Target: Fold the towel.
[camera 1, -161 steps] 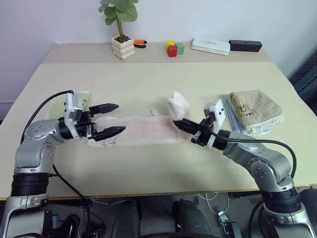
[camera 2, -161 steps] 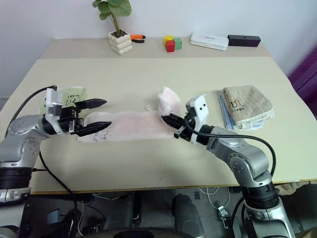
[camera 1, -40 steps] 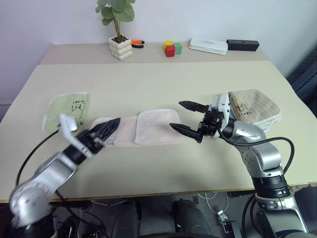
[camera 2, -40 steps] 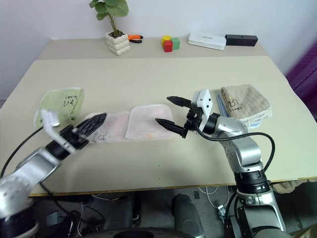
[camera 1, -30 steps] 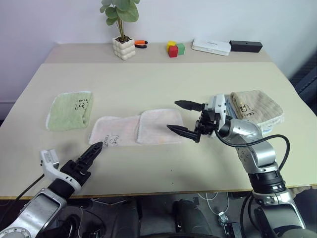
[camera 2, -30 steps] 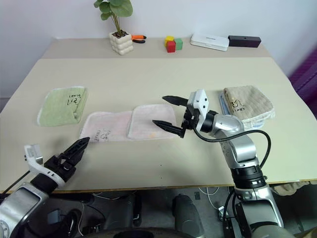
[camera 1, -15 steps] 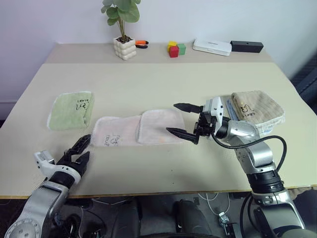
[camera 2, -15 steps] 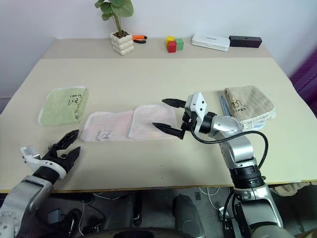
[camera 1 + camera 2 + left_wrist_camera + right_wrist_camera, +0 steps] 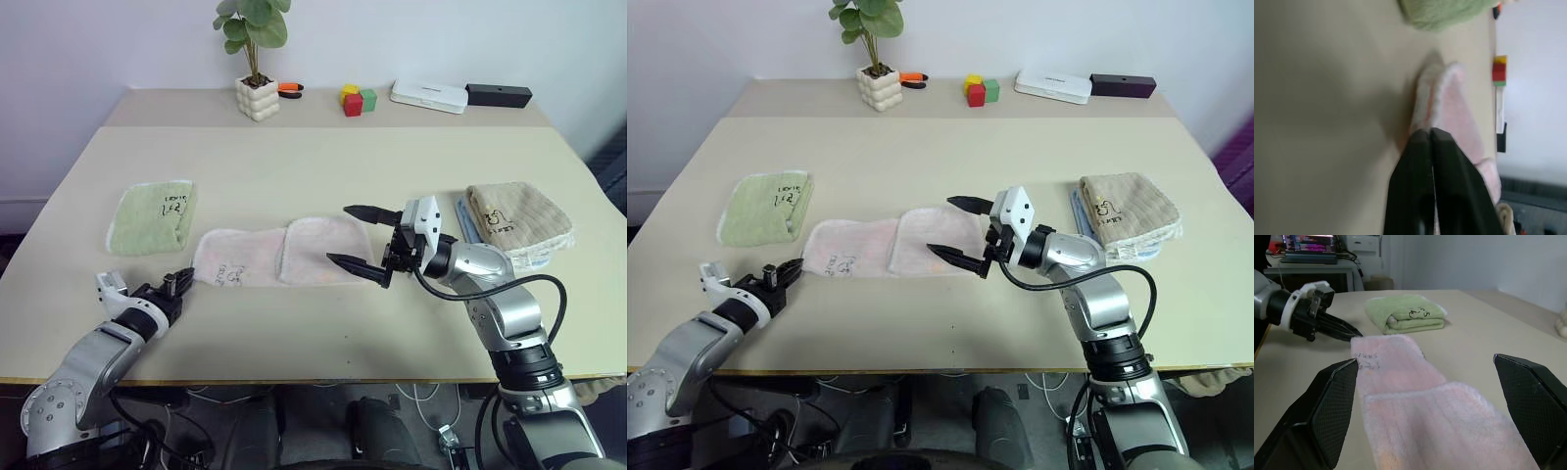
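Left eye view: beige table, white wall

L arm reaches fwd low, elbow bent; left gripper has its two black fingers pressed together, tips pointing fwd and slightly down. R arm bent at the elbow, forearm crossing inward — right gripper held level, pointing toward the robot's left, fingers spread wide, one finger above the other, nothing between them.

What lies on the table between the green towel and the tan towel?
The pink towel, partly folded over itself, lies between the green towel and the tan towel, with the right claw above its end, seen from the head.
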`<action>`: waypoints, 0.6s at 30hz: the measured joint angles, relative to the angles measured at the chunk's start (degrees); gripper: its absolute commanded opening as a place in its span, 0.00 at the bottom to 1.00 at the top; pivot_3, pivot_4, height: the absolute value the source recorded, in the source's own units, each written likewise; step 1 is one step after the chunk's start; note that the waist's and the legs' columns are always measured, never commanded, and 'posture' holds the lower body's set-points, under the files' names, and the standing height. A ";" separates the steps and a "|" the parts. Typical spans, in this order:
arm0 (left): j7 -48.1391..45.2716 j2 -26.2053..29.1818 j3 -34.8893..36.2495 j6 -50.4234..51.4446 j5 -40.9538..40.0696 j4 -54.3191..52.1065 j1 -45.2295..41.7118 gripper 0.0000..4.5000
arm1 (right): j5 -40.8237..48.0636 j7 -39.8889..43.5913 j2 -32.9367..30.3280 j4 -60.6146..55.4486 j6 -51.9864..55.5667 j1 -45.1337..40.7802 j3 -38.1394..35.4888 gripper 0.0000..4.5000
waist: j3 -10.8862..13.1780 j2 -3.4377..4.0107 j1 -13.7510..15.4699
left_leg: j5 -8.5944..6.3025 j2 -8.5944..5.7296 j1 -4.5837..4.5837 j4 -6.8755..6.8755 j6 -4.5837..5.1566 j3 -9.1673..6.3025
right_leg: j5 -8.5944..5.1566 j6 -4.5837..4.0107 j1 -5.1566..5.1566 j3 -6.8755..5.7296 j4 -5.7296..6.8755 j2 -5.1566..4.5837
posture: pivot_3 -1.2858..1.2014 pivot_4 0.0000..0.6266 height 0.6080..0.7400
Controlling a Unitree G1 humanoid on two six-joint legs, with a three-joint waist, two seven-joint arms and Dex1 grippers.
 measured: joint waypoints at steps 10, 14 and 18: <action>-14.12 2.30 0.00 3.91 7.44 -1.45 1.71 0.01 | -0.68 -0.73 0.01 0.02 -0.15 0.45 0.06 1.00 | 0.07 -0.10 -0.14 | 0.00 -0.10 -0.15 0.00 0.00 -0.05 | 0.00 0.00 -0.11 -0.02 -0.07 -0.10 | 0.52 0.24 0.96; -21.21 1.72 0.02 2.85 8.22 -8.84 -0.93 0.01 | -0.71 -0.23 -0.48 0.89 -0.28 0.42 -0.32 1.00 | 0.19 -0.30 -0.15 | -0.01 -0.14 -0.27 0.00 0.00 -0.01 | 0.00 -0.01 -0.13 -0.02 -0.18 -0.20 | 0.52 0.24 0.96; -25.81 2.44 -1.72 2.56 9.23 -13.82 -5.18 0.01 | -0.69 1.30 -3.06 2.62 -0.56 0.47 -1.14 1.00 | 0.20 -0.31 -0.34 | -0.02 -0.15 -0.26 0.00 0.02 0.00 | 0.00 -0.01 -0.11 -0.01 -0.21 -0.18 | 0.52 0.24 0.96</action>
